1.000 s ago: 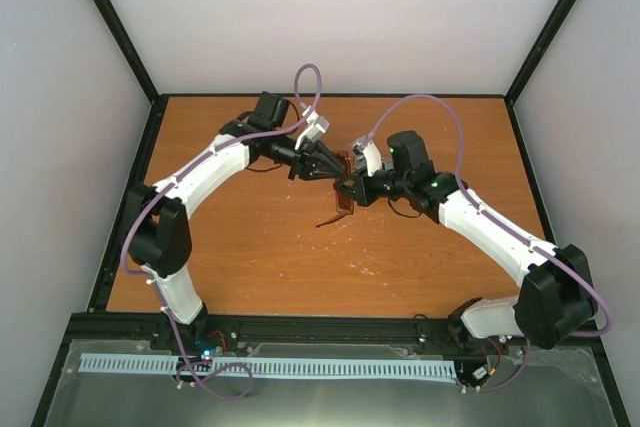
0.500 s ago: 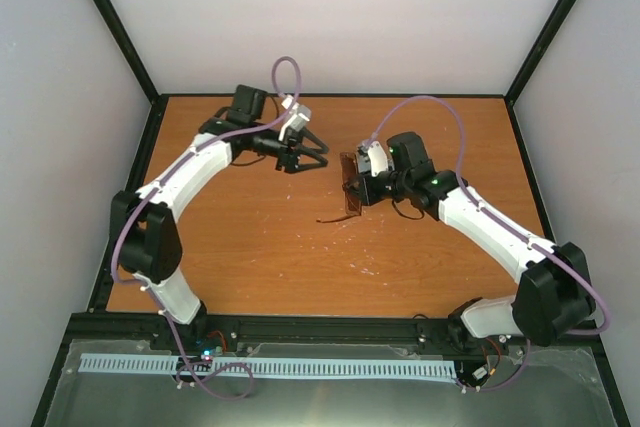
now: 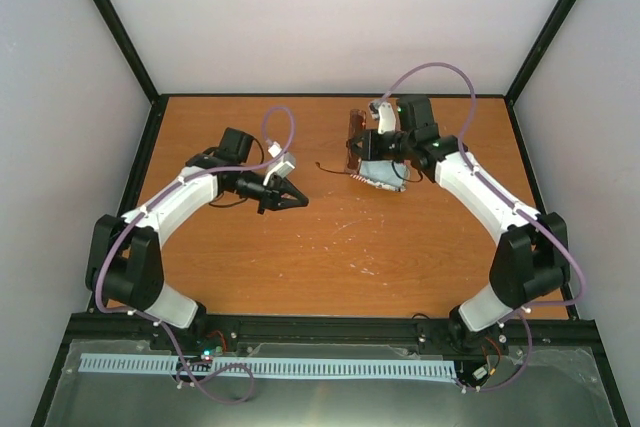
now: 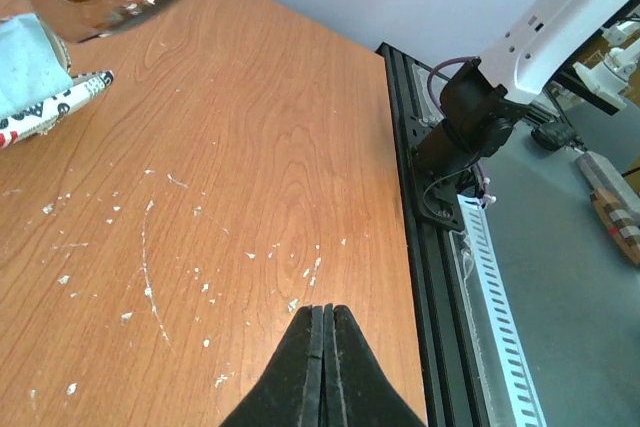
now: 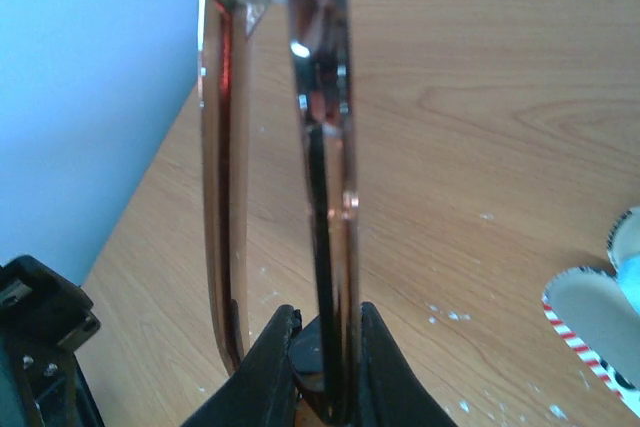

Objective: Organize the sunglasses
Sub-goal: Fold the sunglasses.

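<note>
The left pincer (image 3: 297, 200) has released, clenched empty and withdrawn left. The right pincer (image 3: 370, 143) has carried the sunglasses (image 3: 354, 139) to the far bench (image 3: 300, 257), beside the case (image 3: 381, 179), so the handover appears complete. The right wrist view shows its fingers (image 5: 275, 347) clamped on the frame.

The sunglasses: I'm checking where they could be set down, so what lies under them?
The sunglasses hang in the jaws of the right gripper over bare table. The patterned case and blue cloth lie beside that spot; the gripper covers part of them in the top view.
</note>
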